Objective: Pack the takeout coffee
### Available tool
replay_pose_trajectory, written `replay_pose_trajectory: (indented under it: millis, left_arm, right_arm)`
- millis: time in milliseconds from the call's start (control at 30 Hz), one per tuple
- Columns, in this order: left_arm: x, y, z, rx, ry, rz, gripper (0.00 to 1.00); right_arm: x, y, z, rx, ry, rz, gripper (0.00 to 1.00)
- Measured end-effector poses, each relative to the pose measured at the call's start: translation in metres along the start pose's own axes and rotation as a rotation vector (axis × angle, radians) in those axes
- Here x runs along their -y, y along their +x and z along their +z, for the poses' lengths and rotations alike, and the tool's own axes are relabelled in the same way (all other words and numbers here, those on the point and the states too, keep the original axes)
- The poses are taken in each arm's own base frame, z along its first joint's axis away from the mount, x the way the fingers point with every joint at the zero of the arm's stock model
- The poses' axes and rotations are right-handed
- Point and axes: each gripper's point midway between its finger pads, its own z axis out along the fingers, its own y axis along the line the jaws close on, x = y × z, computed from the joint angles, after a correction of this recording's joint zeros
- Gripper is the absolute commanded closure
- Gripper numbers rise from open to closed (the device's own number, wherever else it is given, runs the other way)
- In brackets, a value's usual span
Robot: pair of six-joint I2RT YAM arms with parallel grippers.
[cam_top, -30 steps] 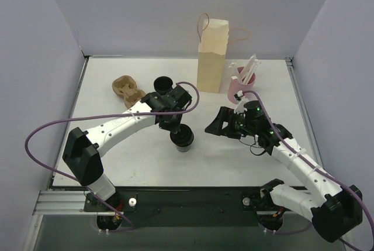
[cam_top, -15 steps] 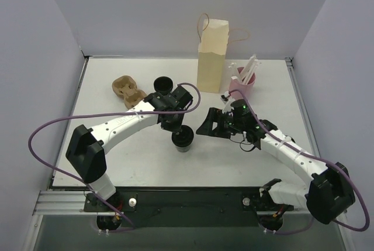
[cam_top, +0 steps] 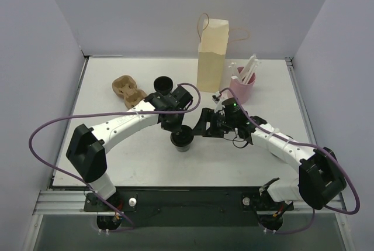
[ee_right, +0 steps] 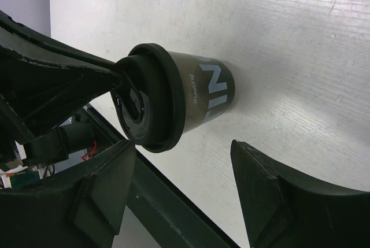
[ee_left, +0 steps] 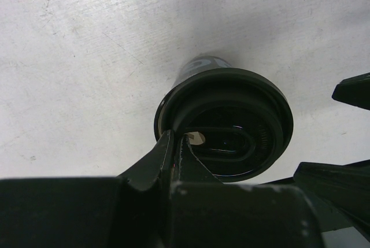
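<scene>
A dark takeout coffee cup (cam_top: 183, 140) with a black lid (ee_left: 231, 124) stands upright mid-table. My left gripper (cam_top: 177, 126) reaches down onto it and is shut on the lid's top, inside the rim (ee_left: 178, 137). My right gripper (cam_top: 200, 126) sits just right of the cup, open, with the cup (ee_right: 202, 95) just beyond its fingertips (ee_right: 124, 155) and nothing between them. A second black cup (cam_top: 163, 83) stands further back. The tan paper bag (cam_top: 211, 55) stands upright at the back. A brown cardboard cup carrier (cam_top: 127, 89) lies at the back left.
A pink cup (cam_top: 243, 89) holding white sticks stands right of the bag, just behind my right arm. Grey walls close in the table on three sides. A purple cable loops off each arm.
My right gripper has moved left across the table up to the cup, its jaws narrowing a little. The left gripper has stayed on the lid.
</scene>
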Motion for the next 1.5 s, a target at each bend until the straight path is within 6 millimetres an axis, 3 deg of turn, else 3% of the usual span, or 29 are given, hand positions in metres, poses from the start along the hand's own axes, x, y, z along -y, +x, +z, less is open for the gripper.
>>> replay_pose_trajectory:
  millis: [667,1500]
  left_arm:
    - [-0.005,0.003,-0.01,-0.002,-0.008,0.0,1.0]
    - [0.0,0.005,-0.002,-0.002,0.023,-0.025,1.0]
  right_arm:
    - [-0.005,-0.001,0.0,0.007,-0.02,-0.012,0.3]
    - [0.0,0.005,0.017,-0.028,-0.015,-0.009,0.34]
